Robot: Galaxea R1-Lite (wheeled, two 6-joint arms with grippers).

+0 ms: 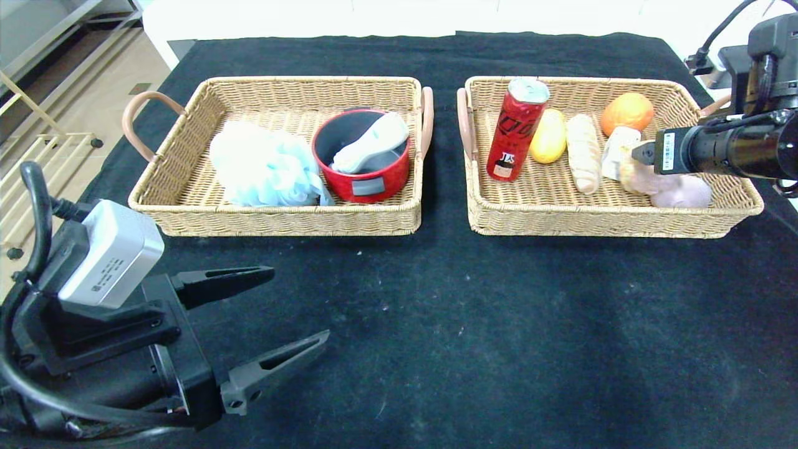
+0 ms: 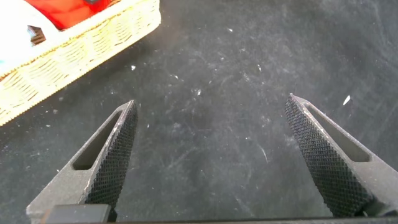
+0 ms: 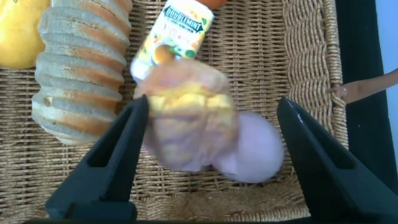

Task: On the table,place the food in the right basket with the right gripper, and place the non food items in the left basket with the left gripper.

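Note:
My right gripper [image 1: 642, 156] hangs over the right end of the right basket [image 1: 598, 215]. In the right wrist view its jaws [image 3: 211, 102] stand wide open. A blurred pale pink and yellow food piece [image 3: 186, 124] with a lilac lump [image 3: 255, 155] falls between them towards the basket floor, close against one finger. The same basket holds a red can [image 1: 516, 128], a yellow fruit [image 1: 548, 136], a bread roll [image 1: 583, 153], an orange [image 1: 626, 112] and a gum packet [image 3: 177, 31]. My left gripper [image 1: 299, 304] is open over bare cloth at the front left.
The left basket [image 1: 280, 221] holds a blue bath puff [image 1: 262, 165] and a red pot [image 1: 368, 174] with a white brush [image 1: 374, 146] in it. Black cloth covers the table. One corner of the left basket [image 2: 81, 43] shows in the left wrist view.

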